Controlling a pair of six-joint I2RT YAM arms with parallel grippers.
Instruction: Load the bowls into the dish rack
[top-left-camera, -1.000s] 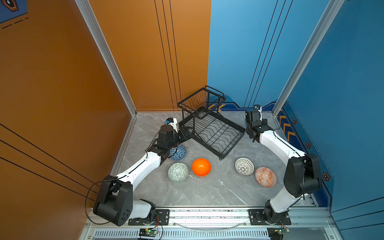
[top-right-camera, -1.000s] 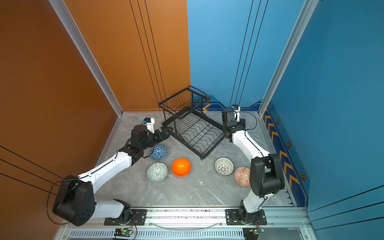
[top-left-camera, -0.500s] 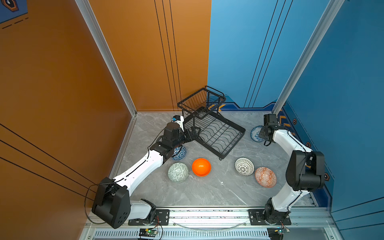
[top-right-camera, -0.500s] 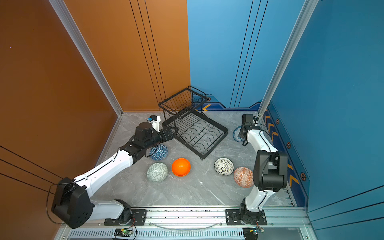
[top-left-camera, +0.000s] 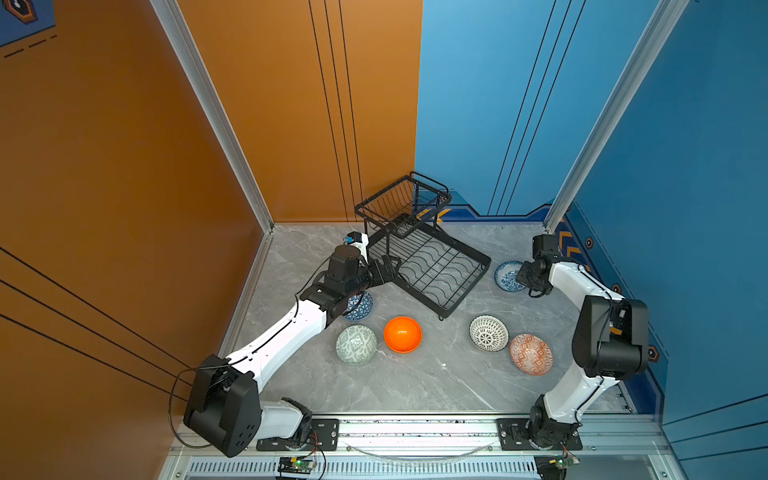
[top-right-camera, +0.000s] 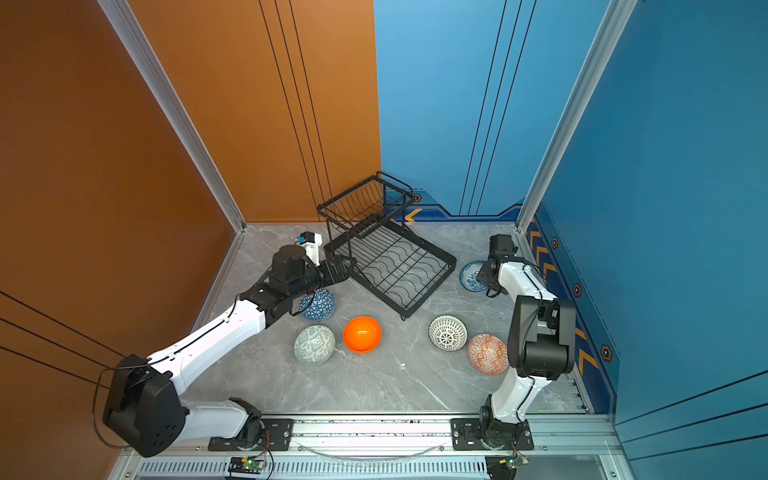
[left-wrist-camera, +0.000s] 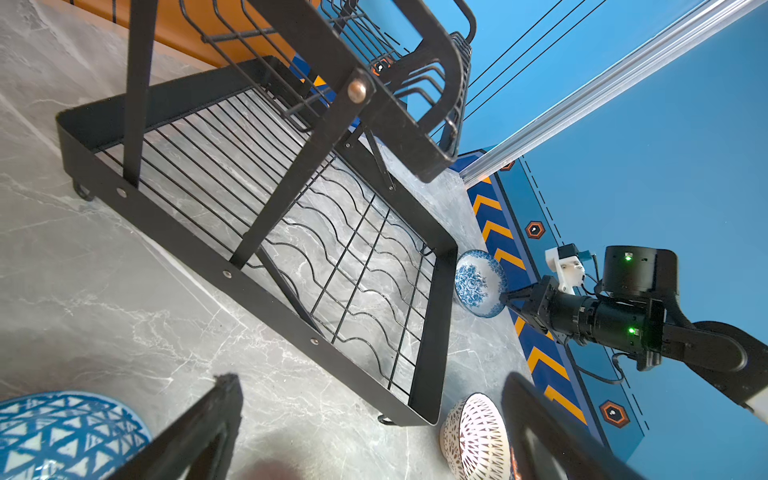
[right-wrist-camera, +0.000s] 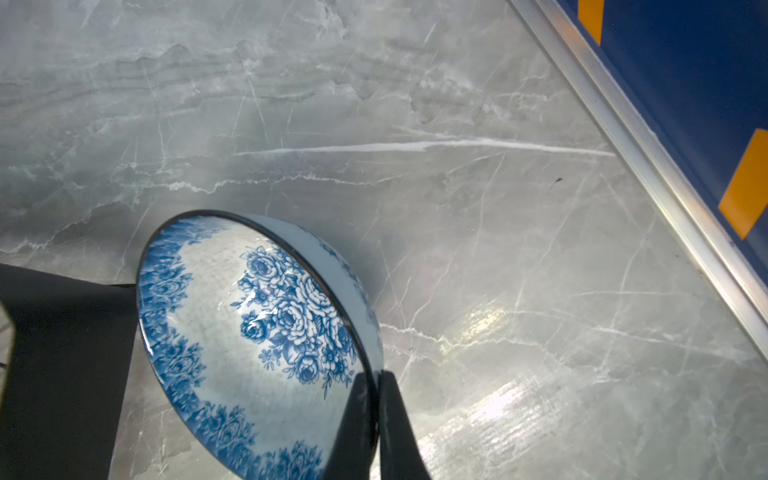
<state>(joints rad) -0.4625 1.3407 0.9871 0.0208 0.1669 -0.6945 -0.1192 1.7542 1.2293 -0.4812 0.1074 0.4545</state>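
- The left claw (top-left-camera: 388, 268) (left-wrist-camera: 370, 378) is spread wide and holds nothing. Its two fingers (left-wrist-camera: 208, 419) frame bare grey worktop (top-left-camera: 415, 386).
- Straight ahead of the left claw stands the dish rack (top-left-camera: 432, 266) (top-right-camera: 395, 266) (left-wrist-camera: 291, 232), with its long base rim close to the fingertips. I cannot tell whether they touch.
- The rack's wavy slot wires and its raised basket hold no bowl.
- The blue triangle bowl (top-left-camera: 360, 307) (top-right-camera: 320, 305) (left-wrist-camera: 62, 432) sits just behind the left claw, partly under that arm's wrist.
- The right claw (top-left-camera: 519, 276) (top-right-camera: 482, 276) (right-wrist-camera: 374, 378) is pinched onto the rim of the white-blue floral bowl (top-left-camera: 506, 276) (left-wrist-camera: 476, 282) (right-wrist-camera: 257, 332), one finger inside the rim and one outside.
- The floral bowl is tipped up on edge, its inside facing the rack, which lies close beyond it from the right claw. Whether its lower edge is clear of the worktop cannot be told.
- The white lattice bowl (top-left-camera: 488, 332) (top-right-camera: 448, 332) (left-wrist-camera: 473, 436) rests beyond the rack's end corner from the left claw. It is well apart from the right claw, back towards that arm's base.
- The red-orange patterned bowl (top-left-camera: 531, 354) (top-right-camera: 486, 353) lies just beside the lattice bowl, close to the right arm's elbow.
- The orange bowl (top-left-camera: 402, 333) (top-right-camera: 361, 333) and the pale green bowl (top-left-camera: 356, 345) (top-right-camera: 314, 345) sit side by side, well behind the left claw and beside that arm's forearm.
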